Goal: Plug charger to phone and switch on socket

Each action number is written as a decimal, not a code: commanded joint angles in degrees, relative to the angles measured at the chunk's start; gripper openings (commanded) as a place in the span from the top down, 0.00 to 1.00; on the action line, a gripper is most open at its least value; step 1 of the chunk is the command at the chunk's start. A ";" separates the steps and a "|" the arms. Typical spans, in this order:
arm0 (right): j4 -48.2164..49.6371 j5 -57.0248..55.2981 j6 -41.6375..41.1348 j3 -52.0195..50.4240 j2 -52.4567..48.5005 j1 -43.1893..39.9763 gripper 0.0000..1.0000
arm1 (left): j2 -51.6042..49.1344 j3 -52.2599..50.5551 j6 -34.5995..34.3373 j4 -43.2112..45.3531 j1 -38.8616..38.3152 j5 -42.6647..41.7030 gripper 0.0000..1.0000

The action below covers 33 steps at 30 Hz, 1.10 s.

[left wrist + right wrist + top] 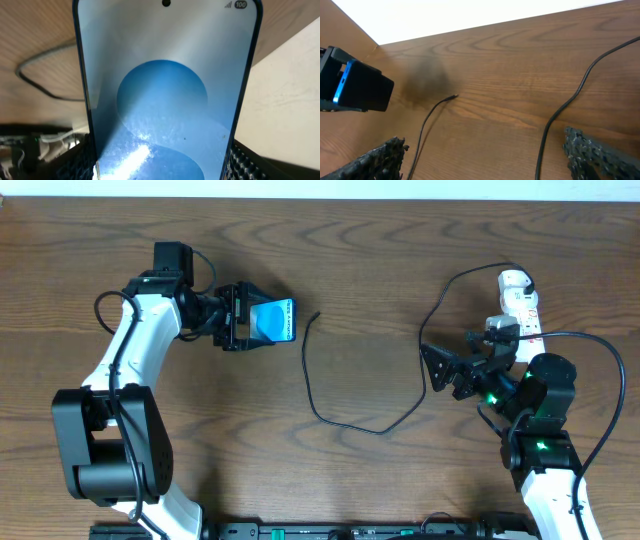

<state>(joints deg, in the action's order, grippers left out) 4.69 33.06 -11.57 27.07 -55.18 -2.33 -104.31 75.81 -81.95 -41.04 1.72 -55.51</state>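
Note:
The phone (276,320), its screen bright blue, is held off the table with my left gripper (245,318) shut on its sides. In the left wrist view the phone (165,90) fills the frame, a finger (80,160) pressed to each edge. The charger, a thin black cable (312,390), loops across the table, and its plug tip (317,314) lies a little right of the phone. My right gripper (433,370) hangs open over the cable's right loop, left of the white socket (520,300). In the right wrist view the cable (555,120) runs between the open fingers, and the plug tip (454,96) lies ahead.
The right arm (540,395) covers the near part of the socket. The white wall edge (470,15) runs along the table's far side. The left arm's base (105,440) stands at the front left. Brown wood table (380,270) lies between the arms.

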 commanded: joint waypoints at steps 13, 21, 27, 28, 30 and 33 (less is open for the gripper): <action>-0.24 1.22 -0.66 1.29 -0.35 0.46 0.01 | 1.33 1.03 -4.35 0.02 0.26 -6.88 0.43; -0.20 1.20 -1.18 1.29 -0.35 0.44 0.01 | 1.33 1.03 -4.35 0.04 0.26 -6.86 0.44; -0.17 1.29 -1.29 1.29 -0.35 0.46 0.01 | 1.33 1.03 -4.35 0.02 0.26 -6.86 0.43; -0.17 1.44 -1.31 1.29 -0.35 0.46 0.01 | 1.33 1.03 -4.35 0.02 0.26 -6.86 0.43; -0.17 1.64 -1.31 1.29 -0.35 0.46 0.01 | 1.33 1.03 -4.35 0.02 0.26 -6.86 0.44; -0.20 1.70 -1.38 1.29 -0.35 0.46 0.01 | 1.33 1.03 -4.35 0.04 0.26 -6.86 0.44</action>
<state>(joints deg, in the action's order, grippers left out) 4.49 33.89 -12.19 27.07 -55.40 -2.33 -104.31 75.81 -85.73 -41.04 1.72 -59.88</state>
